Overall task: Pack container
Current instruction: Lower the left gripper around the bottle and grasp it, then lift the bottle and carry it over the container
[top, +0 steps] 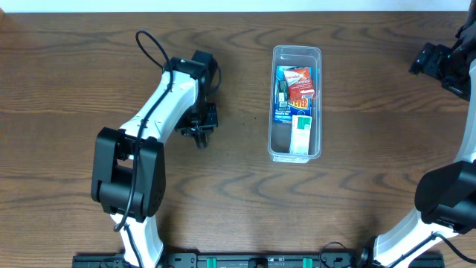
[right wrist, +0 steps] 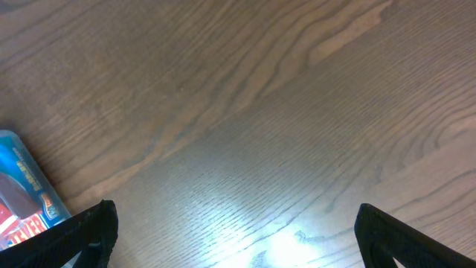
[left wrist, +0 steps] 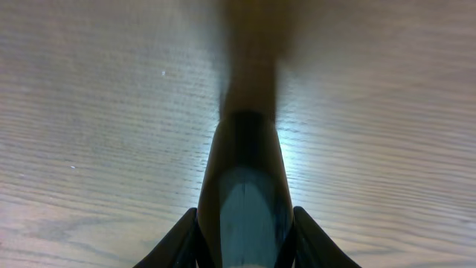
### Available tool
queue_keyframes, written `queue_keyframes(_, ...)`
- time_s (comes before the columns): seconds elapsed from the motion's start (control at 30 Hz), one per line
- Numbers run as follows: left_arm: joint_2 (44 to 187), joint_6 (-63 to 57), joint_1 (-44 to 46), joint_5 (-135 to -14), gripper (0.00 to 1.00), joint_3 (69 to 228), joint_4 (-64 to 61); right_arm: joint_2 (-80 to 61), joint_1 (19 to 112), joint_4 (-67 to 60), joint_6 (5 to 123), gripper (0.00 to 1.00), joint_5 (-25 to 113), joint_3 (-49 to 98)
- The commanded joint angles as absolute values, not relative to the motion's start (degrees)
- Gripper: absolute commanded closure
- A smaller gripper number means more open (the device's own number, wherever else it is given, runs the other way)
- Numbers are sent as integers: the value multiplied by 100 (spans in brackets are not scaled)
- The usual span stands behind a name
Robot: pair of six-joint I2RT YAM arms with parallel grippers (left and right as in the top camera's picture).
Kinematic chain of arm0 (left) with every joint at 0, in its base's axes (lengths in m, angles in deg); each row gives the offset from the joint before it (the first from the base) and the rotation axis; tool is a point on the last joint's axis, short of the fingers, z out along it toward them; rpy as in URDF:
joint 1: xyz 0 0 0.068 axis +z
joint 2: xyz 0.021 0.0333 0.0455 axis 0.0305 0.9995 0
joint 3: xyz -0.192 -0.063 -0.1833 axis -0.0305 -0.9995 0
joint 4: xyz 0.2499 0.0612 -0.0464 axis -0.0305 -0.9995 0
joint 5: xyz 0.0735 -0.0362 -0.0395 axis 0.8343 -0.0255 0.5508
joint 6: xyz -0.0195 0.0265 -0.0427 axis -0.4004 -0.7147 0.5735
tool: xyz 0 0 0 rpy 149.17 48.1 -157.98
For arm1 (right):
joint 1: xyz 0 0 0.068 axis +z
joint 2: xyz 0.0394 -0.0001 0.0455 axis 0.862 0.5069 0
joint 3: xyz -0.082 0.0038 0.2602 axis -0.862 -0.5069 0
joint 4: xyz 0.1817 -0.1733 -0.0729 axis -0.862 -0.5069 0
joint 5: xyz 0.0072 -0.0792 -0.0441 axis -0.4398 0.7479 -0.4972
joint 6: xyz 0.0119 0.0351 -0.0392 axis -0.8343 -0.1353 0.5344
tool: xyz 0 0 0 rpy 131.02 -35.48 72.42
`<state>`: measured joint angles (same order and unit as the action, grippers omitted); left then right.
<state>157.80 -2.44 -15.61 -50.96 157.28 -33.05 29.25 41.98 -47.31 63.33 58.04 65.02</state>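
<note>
A: From overhead, where does your container sit?

B: Your container [top: 297,50] lies on the table [top: 357,208] right of the middle and nearer the far edge. Its long side runs from the far edge toward the near edge. In it you have a blue packet [top: 282,93], a red packet [top: 301,85] against it toward the far end, and a white and green box [top: 300,132] at the near end.

A: And your arms?

B: Your left gripper [top: 201,140] hangs over bare wood to the left of the container, well apart from it. Your right gripper [top: 422,61] is by the far right corner, also apart from it.

A: The left wrist view?

B: Two black fingers [left wrist: 184,240] sit close against a dark tapered shape [left wrist: 245,186] between them, and its tip is blurred. That is a held thing, not the jaws closed on themselves.

A: The right wrist view?

B: Your right jaws stand wide apart at the lower corners, with only wood between them. The blue packet shows at the left edge.
</note>
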Motion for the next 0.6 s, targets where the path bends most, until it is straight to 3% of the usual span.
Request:
queue_keyframes(0.0,15356,-423,-1599,-5319,72,16161,-3370,2933,4194,-4733,6362,1,5841,6493)
queue_keyframes(0.27,14632,-439,-2119,-6065,72,16585,-3348,2933,4194,-4733,6362,1,5841,6493)
queue_keyframes(0.57,14289,46,-3561,-6030,72,16604,-2712,2933,4194,-4735,6362,1,5841,6493)
